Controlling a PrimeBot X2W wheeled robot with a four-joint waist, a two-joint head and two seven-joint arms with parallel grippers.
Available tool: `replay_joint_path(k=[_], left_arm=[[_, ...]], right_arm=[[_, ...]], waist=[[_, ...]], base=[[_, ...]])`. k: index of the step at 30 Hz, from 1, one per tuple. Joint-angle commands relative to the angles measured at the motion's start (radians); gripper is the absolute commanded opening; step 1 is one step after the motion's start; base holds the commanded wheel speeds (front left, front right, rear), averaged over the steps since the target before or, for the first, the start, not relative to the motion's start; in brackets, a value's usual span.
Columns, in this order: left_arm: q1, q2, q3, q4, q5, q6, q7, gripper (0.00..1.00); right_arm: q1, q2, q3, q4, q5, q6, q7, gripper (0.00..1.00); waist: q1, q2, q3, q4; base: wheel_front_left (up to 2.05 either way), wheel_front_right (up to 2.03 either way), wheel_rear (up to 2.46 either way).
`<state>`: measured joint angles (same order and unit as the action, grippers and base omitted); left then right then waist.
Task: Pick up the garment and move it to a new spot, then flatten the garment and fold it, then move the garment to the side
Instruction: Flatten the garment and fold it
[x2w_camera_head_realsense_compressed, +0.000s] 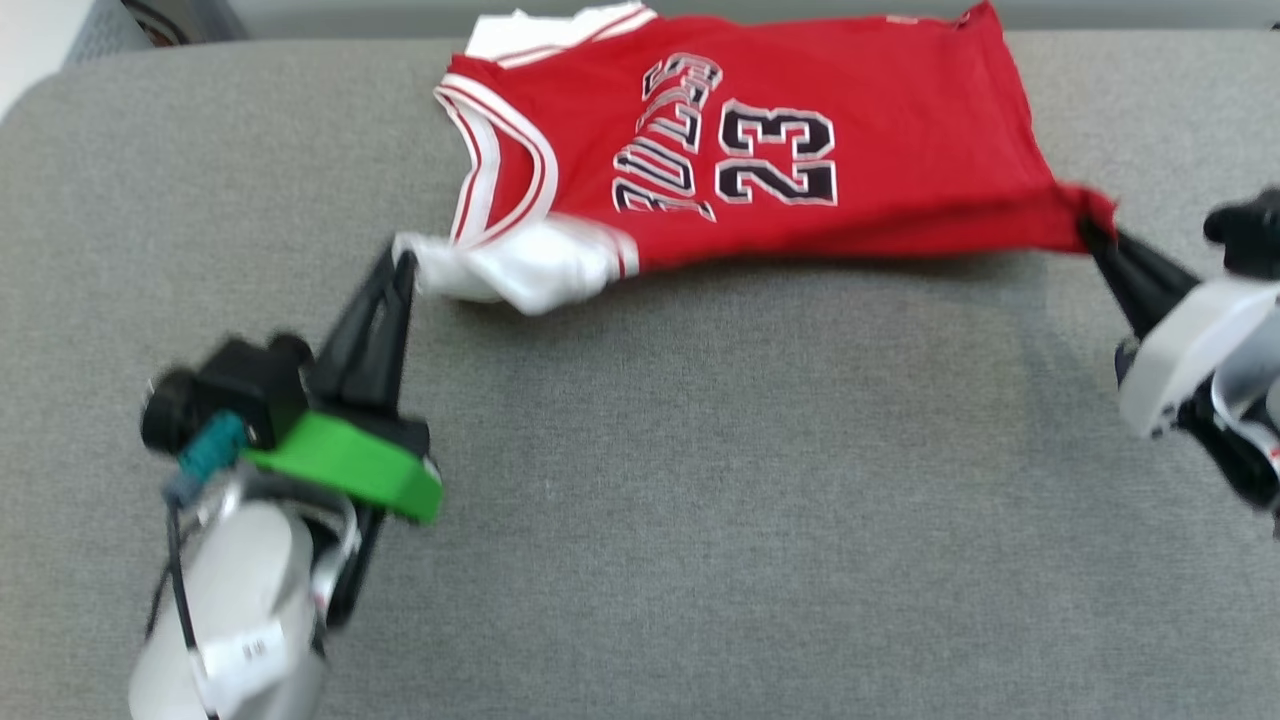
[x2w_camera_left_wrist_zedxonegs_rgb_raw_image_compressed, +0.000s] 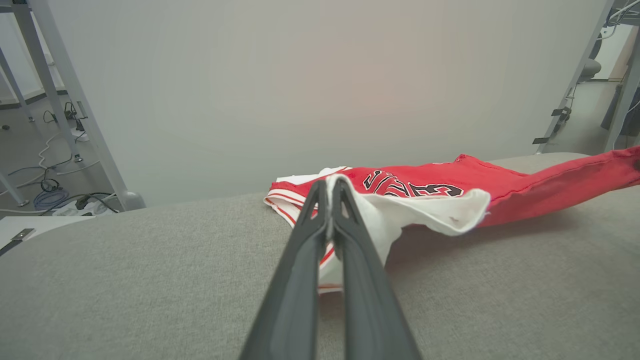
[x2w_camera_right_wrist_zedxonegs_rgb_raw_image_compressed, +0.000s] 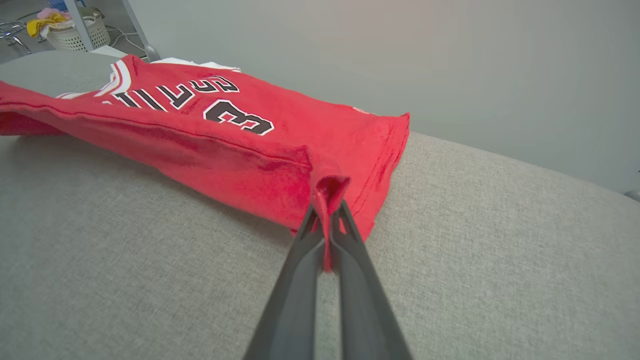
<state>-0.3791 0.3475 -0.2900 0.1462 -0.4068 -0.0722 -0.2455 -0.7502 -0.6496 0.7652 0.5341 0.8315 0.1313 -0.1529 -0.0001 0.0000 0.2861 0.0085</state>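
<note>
Leftmost, the left claw, dark fingers pressed together, pinches the white sleeve of the red jersey-style T-shirt with black lettering. The shirt stretches across the far side of the grey fabric-covered tabletop, its near edge lifted. At right, the right claw clamps its red hem corner.

the left gripper sits near and left, its two dark fingers pressed together, pointing far and slightly right, pinching a white sleeve edge of the garment. its pale forearm runs to the near edge. the right gripper, at the right, clamps a red corner, fingers aimed far-left; its wrist is blurred, so its tilt seems uncertain.
</note>
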Motion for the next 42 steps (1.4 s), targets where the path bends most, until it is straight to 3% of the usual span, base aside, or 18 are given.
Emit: replay_joint_path(k=[1,12,25,33,42], left_arm=[[0.052,0.007,-0.008,-0.019,-0.006,0.01,0.009,0.0],[0.408,0.006,-0.04,-0.042,-0.077,0.043,0.033,0.0],[0.671,0.013,-0.045,-0.077,-0.184,0.041,0.071,0.0],[0.611,0.028,-0.057,-0.073,-0.162,0.031,0.078,0.0],[0.356,0.047,-0.08,-0.019,-0.118,-0.018,0.086,0.0]], right_arm=[[0.041,-0.01,0.003,-0.015,0.007,-0.001,0.004,0.0],[0.413,-0.068,-0.079,-0.123,0.003,-0.001,0.027,0.0],[0.768,-0.038,-0.275,-0.214,-0.055,-0.001,0.093,0.0],[0.841,0.013,-0.404,-0.298,-0.109,-0.001,0.151,0.0],[0.774,0.061,-0.519,-0.39,-0.148,-0.001,0.219,0.0]], waist=[[0.0001,0.0,-0.08,0.005],[0.0001,0.0,-0.18,0.026],[0.0001,0.0,-0.243,0.025],[0.0001,0.0,-0.235,0.027],[0.0001,0.0,-0.184,0.008]], base=[[0.0,0.0,0.0],[0.0,0.0,0.0],[0.0,0.0,0.0],[0.0,0.0,0.0],[0.0,0.0,0.0]])
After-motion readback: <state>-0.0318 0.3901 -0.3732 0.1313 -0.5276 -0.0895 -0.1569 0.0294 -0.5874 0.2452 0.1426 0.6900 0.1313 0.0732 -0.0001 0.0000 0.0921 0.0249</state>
